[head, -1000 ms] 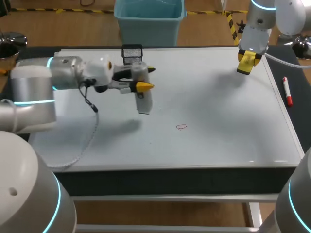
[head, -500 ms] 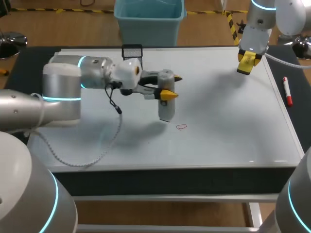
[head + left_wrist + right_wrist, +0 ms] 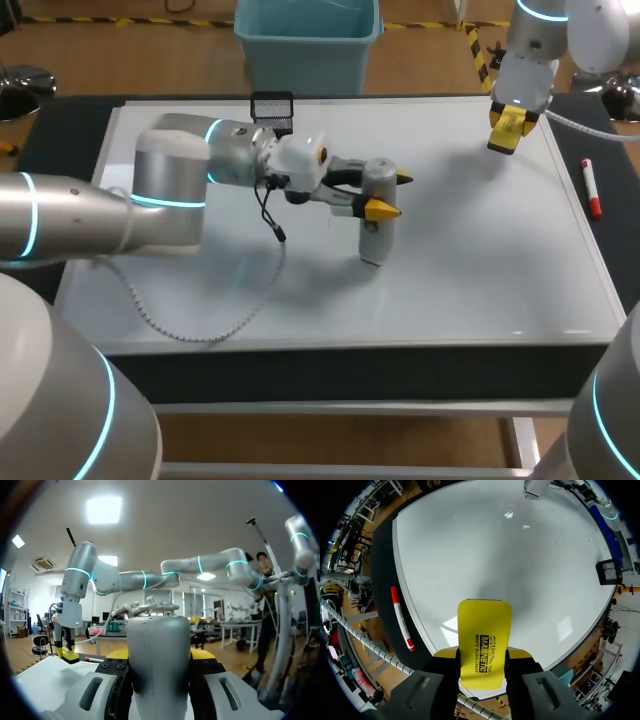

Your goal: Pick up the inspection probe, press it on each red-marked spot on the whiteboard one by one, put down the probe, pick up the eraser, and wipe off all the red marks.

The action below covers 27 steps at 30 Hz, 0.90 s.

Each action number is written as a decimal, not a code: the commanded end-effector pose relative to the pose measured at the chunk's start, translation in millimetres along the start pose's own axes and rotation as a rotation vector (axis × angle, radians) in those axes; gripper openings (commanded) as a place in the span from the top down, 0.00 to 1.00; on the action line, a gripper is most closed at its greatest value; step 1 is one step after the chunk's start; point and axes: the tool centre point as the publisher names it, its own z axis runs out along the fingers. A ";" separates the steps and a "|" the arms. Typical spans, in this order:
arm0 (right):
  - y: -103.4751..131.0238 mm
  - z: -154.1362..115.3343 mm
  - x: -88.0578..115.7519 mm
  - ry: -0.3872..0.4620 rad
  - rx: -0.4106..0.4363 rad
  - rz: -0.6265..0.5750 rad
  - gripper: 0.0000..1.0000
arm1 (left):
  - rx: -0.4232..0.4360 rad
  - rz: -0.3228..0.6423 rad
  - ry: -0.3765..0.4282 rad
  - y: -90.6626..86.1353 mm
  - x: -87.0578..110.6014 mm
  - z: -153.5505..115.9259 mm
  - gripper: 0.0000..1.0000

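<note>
Inspection probe [image 3: 377,210]: grey cylinder, upright, over the middle of the whiteboard [image 3: 470,290]. Left fingers [image 3: 385,208] are clamped on it from two sides, high on the body. The lower end sits at or just above the board; the head view does not settle contact. No red mark shows anywhere on the whiteboard. One may lie hidden under the probe's foot, but I cannot tell. In the left wrist view the probe fills the gap between the fingers and sits square.

Right fingers [image 3: 519,654] are closed on the yellow eraser [image 3: 484,640], held above the whiteboard's far right corner, well apart from the probe. A red marker pen [image 3: 591,188] lies on the counter just off the whiteboard's right edge. A black mesh holder [image 3: 271,105] stands at its far edge.

Judgement: the step in hand is the press.
- Keep the probe's axis upright and come straight down.
- Press lightly but firmly, with no sideways slide, since dragging would likely smear the ink.
- Lift straight off the whiteboard before travelling on.
- Watch the cable [image 3: 215,320] hanging from the left arm over the whiteboard's near left part, as it could sweep the surface.
- The right arm is best left parked.
</note>
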 end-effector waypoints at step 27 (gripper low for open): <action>-1.4 -1.0 -0.1 0.004 -0.001 -0.002 1.00 | 0.004 0.000 0.001 26.4 -7.0 -10.5 1.00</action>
